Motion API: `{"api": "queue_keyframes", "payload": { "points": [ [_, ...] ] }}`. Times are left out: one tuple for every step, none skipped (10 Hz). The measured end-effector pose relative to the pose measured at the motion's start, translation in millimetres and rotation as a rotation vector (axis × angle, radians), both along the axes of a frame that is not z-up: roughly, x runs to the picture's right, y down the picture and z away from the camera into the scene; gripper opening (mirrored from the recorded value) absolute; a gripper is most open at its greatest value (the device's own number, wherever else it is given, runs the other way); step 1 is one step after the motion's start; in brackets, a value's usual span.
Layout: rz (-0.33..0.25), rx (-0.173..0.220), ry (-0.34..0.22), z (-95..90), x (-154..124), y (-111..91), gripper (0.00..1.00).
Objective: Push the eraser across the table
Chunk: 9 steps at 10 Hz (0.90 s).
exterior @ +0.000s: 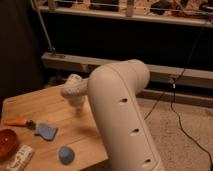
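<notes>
a: where was the gripper (76, 101)?
b: left of centre, at the arm's tip over the table (75, 127), likely poised to come down for a push. released or clenched, i couldn't tell.
a: and the eraser (20, 157)?
b: lower left corner, by the table's edge beside a red bowl (5, 142), well apart from the gripper.
a: any writing?
b: none readable.

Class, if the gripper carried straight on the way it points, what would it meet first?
Probably bare table just beneath it; the gripper hangs over the table's middle, pointing down, with no item below, though depth is unclear.
</notes>
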<state>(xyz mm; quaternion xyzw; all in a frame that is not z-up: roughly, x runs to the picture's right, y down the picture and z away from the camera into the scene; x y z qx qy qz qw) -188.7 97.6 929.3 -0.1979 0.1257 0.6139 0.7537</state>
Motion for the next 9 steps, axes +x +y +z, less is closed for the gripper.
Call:
{"api": "queue_keyframes", "payload": {
  "points": [
    [-0.016, 0.006, -0.004, 5.3, -5, -4, 0.00],
    [-0.030, 0.014, -0.010, 15.6, -11, -11, 0.00],
    [-0.042, 0.024, -0.015, 23.3, -18, -16, 0.00],
    [-0.054, 0.047, -0.016, 33.9, -26, -27, 0.00],
    [-0.084, 0.092, -0.008, 50.5, -37, -46, 0.00],
    [-0.111, 0.148, 0.009, 60.9, -47, -70, 0.00],
    [-0.132, 0.230, 0.020, 61.2, -65, -107, 0.00],
    [-0.160, 0.362, 0.035, 46.5, -92, -166, 0.00],
    [-0.194, 0.482, 0.056, 23.0, -116, -214, 0.00]
  ]
}}
